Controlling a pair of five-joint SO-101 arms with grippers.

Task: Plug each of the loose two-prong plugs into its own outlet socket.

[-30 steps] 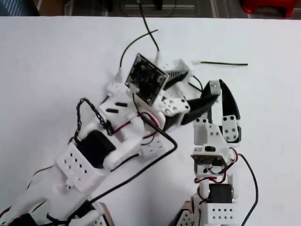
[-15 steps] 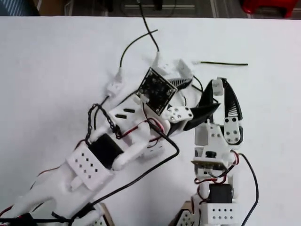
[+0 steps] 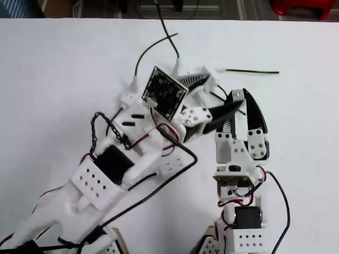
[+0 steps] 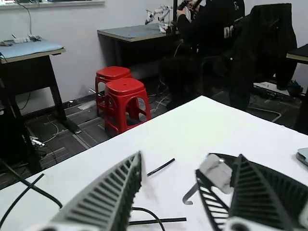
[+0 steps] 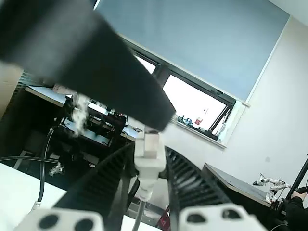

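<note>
Left pincer (image 4: 187,161) swung left, beside plug (image 4: 216,172).

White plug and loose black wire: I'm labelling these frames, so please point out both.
white plug (image 5: 149,161), right wrist view, on the middle of its white body.
loose black wire (image 3: 254,71), high view, on the middle of its length, lying on the table.

Left claw (image 4: 187,159) spread wide: pale ribbed finger (image 4: 103,199) on one side, black ribbed finger (image 4: 257,190) on the other. White plug (image 4: 216,171) just inside the black finger, touching a thinner black ribbed piece (image 4: 204,199). Short black wire (image 4: 161,167) on the white table (image 4: 202,120) just past the tips. Black cable (image 4: 154,220) between the fingers, nearer the palm. Red stools (image 4: 124,96) far beyond.
</note>
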